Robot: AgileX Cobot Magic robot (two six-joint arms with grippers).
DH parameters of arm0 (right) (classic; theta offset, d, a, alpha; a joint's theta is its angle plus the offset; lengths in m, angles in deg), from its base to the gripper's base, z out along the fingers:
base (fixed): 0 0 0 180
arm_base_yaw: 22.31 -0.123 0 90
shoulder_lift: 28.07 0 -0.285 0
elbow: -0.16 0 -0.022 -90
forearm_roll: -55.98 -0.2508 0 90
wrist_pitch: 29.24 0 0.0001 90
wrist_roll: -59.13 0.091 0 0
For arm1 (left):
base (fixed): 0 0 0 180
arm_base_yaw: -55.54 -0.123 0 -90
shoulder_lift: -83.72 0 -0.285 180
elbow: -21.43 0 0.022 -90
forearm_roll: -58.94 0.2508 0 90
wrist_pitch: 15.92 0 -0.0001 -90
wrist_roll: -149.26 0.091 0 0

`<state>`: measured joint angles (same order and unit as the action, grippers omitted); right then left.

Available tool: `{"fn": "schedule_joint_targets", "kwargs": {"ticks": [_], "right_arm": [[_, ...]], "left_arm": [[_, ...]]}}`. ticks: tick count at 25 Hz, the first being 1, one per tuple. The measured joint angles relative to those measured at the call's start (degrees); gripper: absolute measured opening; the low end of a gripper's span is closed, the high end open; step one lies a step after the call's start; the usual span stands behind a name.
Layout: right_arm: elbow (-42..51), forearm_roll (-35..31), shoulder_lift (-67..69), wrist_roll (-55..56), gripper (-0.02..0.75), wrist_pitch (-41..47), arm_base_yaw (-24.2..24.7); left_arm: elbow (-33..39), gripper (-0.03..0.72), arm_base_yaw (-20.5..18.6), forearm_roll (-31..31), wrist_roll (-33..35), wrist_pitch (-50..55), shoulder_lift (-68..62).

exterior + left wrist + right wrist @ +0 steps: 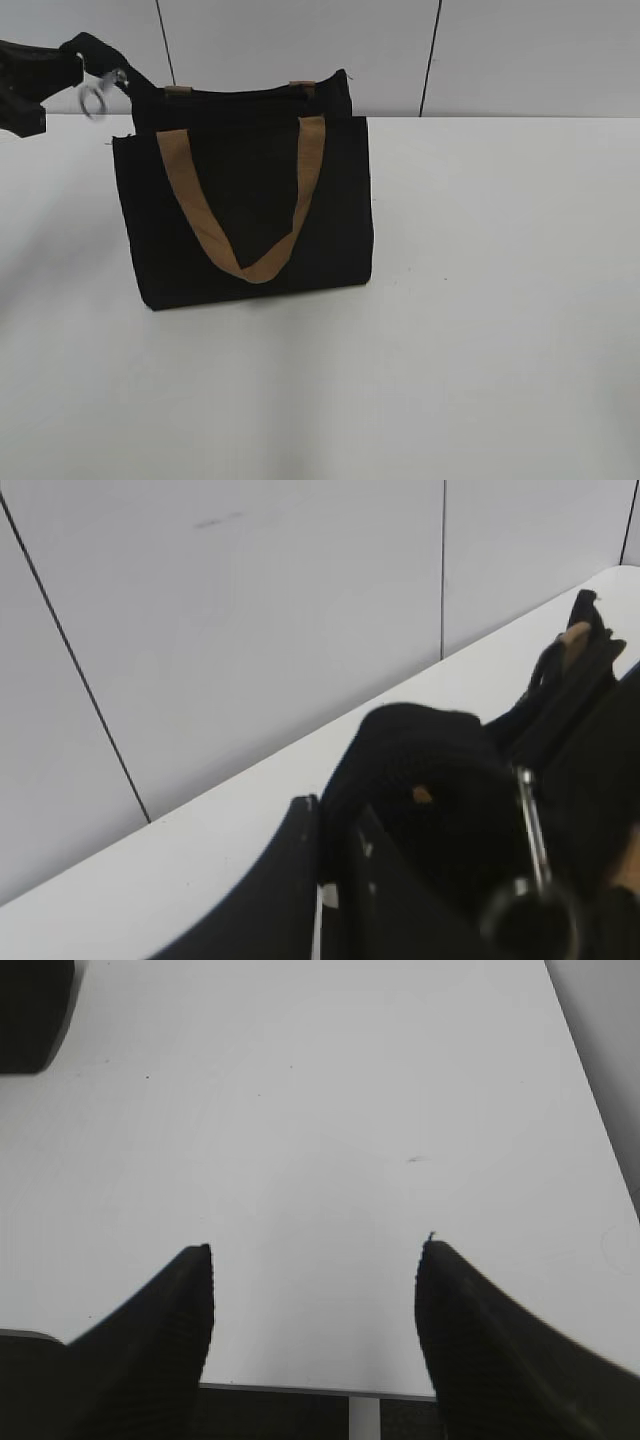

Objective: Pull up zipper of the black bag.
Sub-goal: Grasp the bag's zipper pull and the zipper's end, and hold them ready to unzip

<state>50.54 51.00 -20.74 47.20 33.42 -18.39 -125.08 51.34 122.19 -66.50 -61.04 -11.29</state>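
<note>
The black bag (250, 215) stands upright left of centre in the exterior view, on a white table (500, 330); it is boxy, plain black fabric, with a tan strap handle (245, 215) hanging in a loop down its front and the ends of a second one showing at the top edge. No brand, label or writing can be read anywhere. At the upper left of that frame the left gripper (75, 60) comes in from the edge, mostly cut off, and has hold of a black fabric tail at the bag's top left corner, where a silver ring (95, 100) dangles. The zipper (530, 825) shows in the left wrist view as a blurred silver metal piece at lower right; whether the fingers pinch the metal or only the fabric is hard to make out. In the right wrist view the right gripper (313, 1310) hangs over bare table, its two dark ribbed fingers (160, 1330) spread wide with nothing between them
</note>
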Motion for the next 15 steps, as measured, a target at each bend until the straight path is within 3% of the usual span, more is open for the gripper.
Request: {"fn": "schedule_joint_targets", "kwargs": {"ticks": [15], "right_arm": [[0.0,0.0,0.0,0.0,0.484,0.0,0.0]], "left_arm": [[0.0,0.016,2.3,0.2,-0.5,1.6,2.9]]}}
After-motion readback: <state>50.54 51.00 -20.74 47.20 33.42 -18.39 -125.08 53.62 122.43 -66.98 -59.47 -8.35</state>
